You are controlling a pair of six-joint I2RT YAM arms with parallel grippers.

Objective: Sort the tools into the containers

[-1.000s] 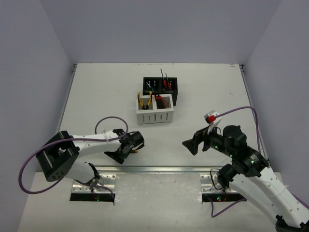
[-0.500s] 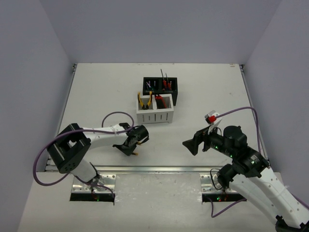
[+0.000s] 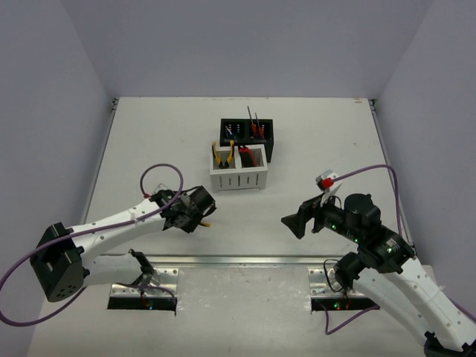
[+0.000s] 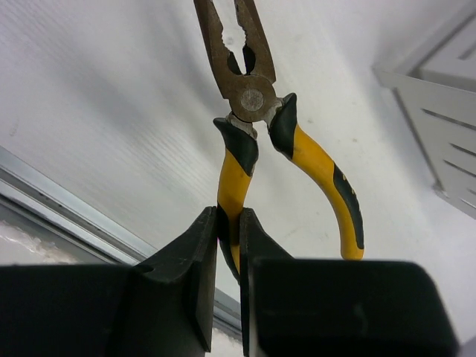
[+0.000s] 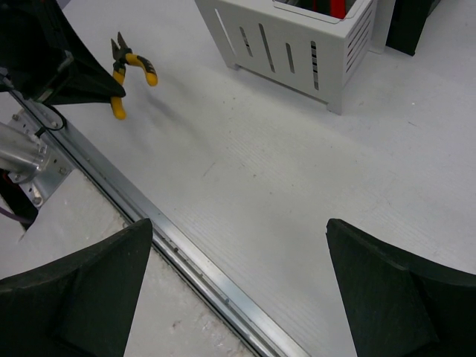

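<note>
Left gripper (image 4: 227, 227) has clamped the pliers (image 4: 251, 99), apparently lifted; right gripper (image 5: 239, 227) stays wide open

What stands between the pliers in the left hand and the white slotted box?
Nothing visible. The left hand is shut on one handle of the pliers, and only bare table lies between them and the white box. The right hand is open, off to the side.

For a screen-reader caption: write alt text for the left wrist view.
The left gripper is shut on one handle of yellow-and-black-handled steel pliers, nose pointing away over the white table. A corner of a white slotted box shows at right.
</note>
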